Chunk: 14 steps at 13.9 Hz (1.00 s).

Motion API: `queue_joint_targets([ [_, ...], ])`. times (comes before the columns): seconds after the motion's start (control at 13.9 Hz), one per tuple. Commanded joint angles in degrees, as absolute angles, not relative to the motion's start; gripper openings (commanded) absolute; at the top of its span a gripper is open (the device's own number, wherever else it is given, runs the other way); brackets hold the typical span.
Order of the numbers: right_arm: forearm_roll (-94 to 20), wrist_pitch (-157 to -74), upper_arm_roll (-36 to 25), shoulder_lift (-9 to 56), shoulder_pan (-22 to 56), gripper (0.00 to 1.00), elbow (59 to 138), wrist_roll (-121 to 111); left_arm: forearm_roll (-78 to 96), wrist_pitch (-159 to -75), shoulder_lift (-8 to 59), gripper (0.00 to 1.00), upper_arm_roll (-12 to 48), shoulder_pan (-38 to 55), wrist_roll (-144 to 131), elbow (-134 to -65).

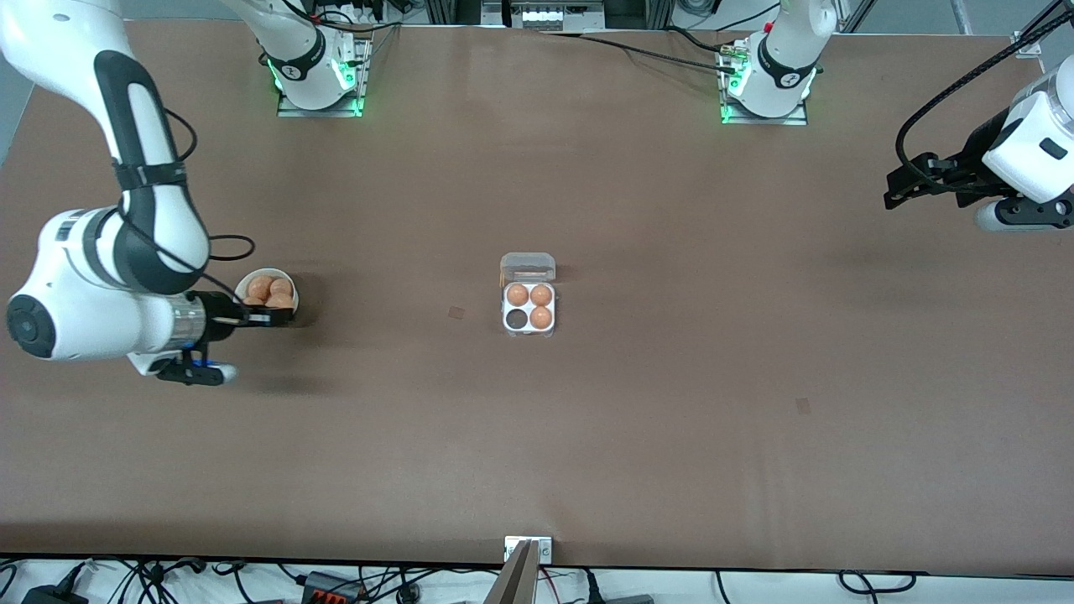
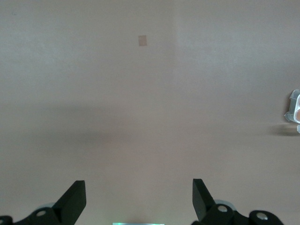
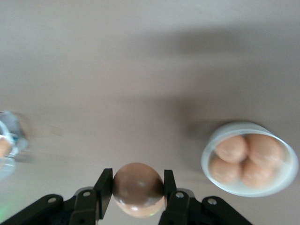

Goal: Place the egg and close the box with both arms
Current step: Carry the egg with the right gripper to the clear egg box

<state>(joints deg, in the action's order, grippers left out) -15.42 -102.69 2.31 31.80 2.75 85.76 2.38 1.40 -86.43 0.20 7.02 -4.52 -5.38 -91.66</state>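
1. Brown tabletop [image 1: 671,419] runs wide and mostly bare between the two arm bases, with cables along the edge nearest the front camera.
2. Mid-table sits the box [image 1: 529,312], its clear lid [image 1: 528,267] tipped open; three cells hold eggs and one cell [image 1: 515,320] is dark and vacant.
3. Toward the right arm's end, the right gripper [image 3: 138,190] hangs over the table just beside the white bowl [image 3: 213,176] of spare eggs, its fingers pinching the egg [image 3: 138,187] between them.
4. Over the left arm's end, the left gripper [image 2: 139,200] waits with fingers spread wide and nothing between them.
5. By my reckoning the pick-up is done; carrying the egg across, seating it in the vacant cell and folding the lid shut all remain.
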Motion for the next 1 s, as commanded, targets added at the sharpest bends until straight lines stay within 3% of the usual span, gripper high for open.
queue_joint_targets([
  [0.0, -16.4, -109.1, 2.4, 31.6, 8.9, 0.21, 85.3, 3.3, 0.0, -85.9, -0.7, 1.00, 7.3, -4.9, -4.2, -92.0],
  [0.43, -16.2, -125.7, 2.3, 33.3, 19.8, 0.21, 85.3, 15.6, -0.1, -85.9, -0.7, 1.00, 7.3, -4.9, -4.2, -92.1],
  [0.93, -15.8, -139.2, 2.2, 38.2, 29.3, 0.21, 85.3, 28.9, 0.0, -85.9, -0.7, 1.00, 7.3, -4.9, -4.2, -92.1],
])
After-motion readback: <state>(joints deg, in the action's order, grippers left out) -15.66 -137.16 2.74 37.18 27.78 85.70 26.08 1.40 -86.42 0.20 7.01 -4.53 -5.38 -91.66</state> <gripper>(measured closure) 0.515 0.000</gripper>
